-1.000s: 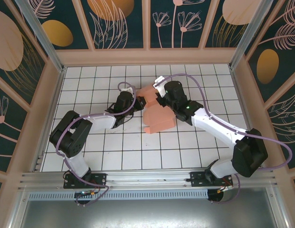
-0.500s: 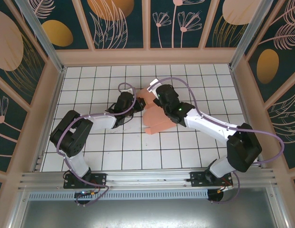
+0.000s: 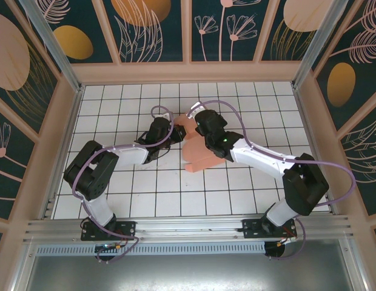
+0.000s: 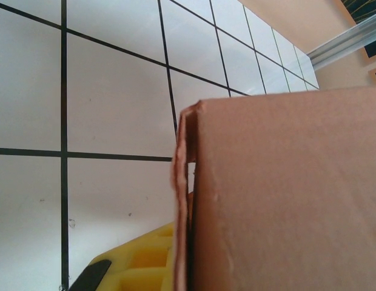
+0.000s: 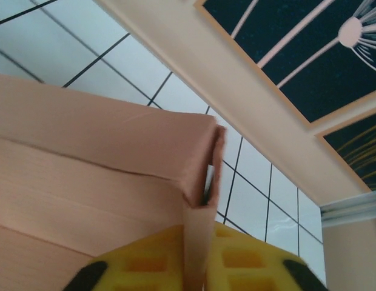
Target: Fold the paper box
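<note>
While left end effector [image 4: 179,267] grips it, paper box [image 3: 199,156], right end effector [image 5: 197,264] gripping.

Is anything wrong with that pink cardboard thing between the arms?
I see no tears or spills. The salmon-pink card paper box is only half folded: at the corner by the right gripper, a flap gapes slightly off the panel, not flush.

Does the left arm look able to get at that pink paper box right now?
Likely yes. The left claw sits right at the paper box; in its wrist view the card lies against its yellow pad, nothing between.
</note>
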You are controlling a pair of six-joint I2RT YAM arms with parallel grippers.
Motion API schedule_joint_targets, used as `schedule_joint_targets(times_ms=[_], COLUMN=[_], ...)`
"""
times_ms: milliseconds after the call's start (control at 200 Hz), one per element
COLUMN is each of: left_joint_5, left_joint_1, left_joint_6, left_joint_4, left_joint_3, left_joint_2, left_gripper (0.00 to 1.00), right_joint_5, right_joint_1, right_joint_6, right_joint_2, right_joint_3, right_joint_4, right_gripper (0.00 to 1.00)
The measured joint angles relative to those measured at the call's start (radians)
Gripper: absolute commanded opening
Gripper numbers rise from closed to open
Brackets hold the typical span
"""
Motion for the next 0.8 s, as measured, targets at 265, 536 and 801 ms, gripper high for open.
schedule_joint_targets(times_ms=[265,536,801], left_joint_5=[0.006,0.013,0.013], left_joint_1=[-0.002,-0.003,-0.005], left_joint_6=[-0.010,-0.015,-0.025], left_joint_4=[0.000,-0.010,-0.003], left_joint_3=[0.001,0.016,0.017], left_joint_2=[0.000,0.001,0.001], left_gripper=[0.00,0.00,0.00], right_joint_5=[0.082,0.152,0.210], right_joint_1=[0.017,0.019,0.028], right_joint_6=[-0.011,-0.011,-0.055], right_joint_2=[0.023,0.046,0.057], right_joint_3=[-0.008,-0.038,-0.067], right_joint_4=[0.048,0.095,0.187], right_gripper=[0.25,0.00,0.22])
